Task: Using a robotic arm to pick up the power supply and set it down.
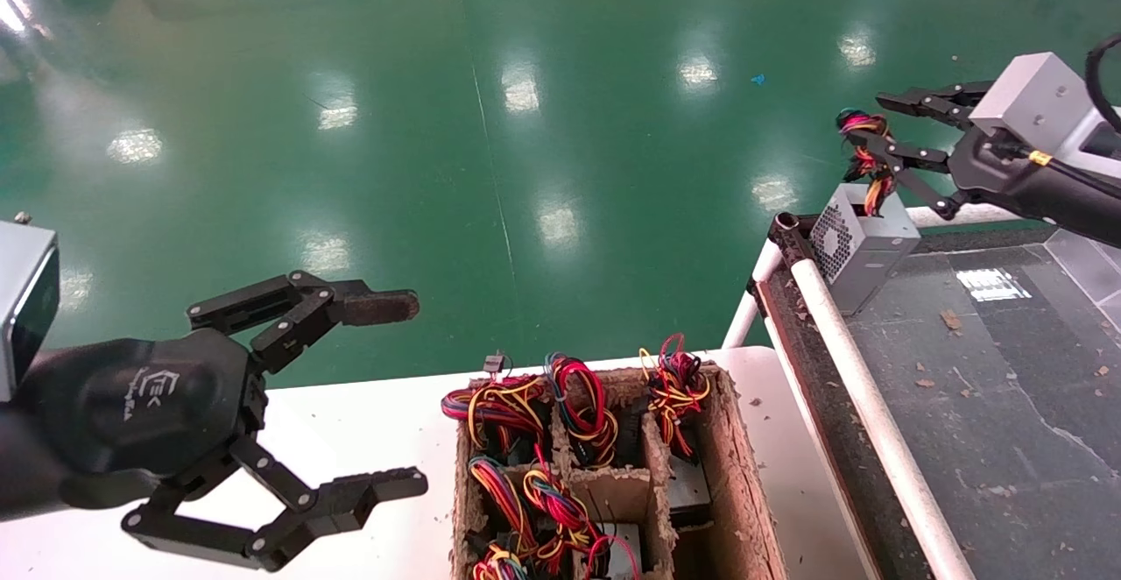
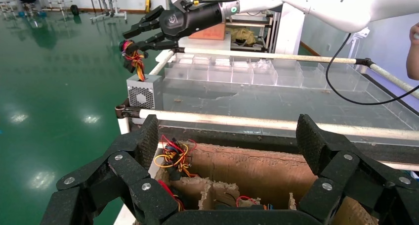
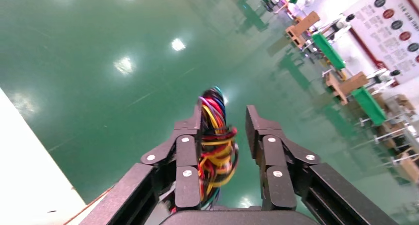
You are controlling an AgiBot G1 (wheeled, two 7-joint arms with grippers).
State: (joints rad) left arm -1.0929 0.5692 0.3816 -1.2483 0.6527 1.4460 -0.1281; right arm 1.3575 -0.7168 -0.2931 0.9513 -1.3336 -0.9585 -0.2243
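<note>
While the power supply [image 1: 863,245] rests tilted on the far left corner of the dark belt surface [image 1: 981,361], directly below the right gripper [image 1: 863,137], its wire bundle [image 1: 867,159] runs up between that gripper's fingers. In the right wrist view the wire bundle lies against one finger [image 3: 188,151] with a visible gap to the other, so the jaws stand part spread and no firm pinch on the wires can be confirmed. Judged from this, the box is set down or nearly so and the grasp is being let go; the wires appear to have served as the handle, which would explain why the box sits skewed beneath the fingertips with its perforated vent face [image 1: 834,234] turned toward the white rail [image 1: 863,378]. That rail and its black corner fitting [image 1: 784,228] stand just beside the box on the side away from the wrist, and the box could tip against them if the wires snag on withdrawal. The left gripper [image 1: 394,392] is idle, fingers spread wide and holding nothing, hovering over the white table [image 1: 350,440] beside a cardboard divider box [image 1: 727,457]. Further units with coloured wire looms [image 1: 560,413] fill that box's compartments, well apart from the working gripper and no obstruction to it.
</note>
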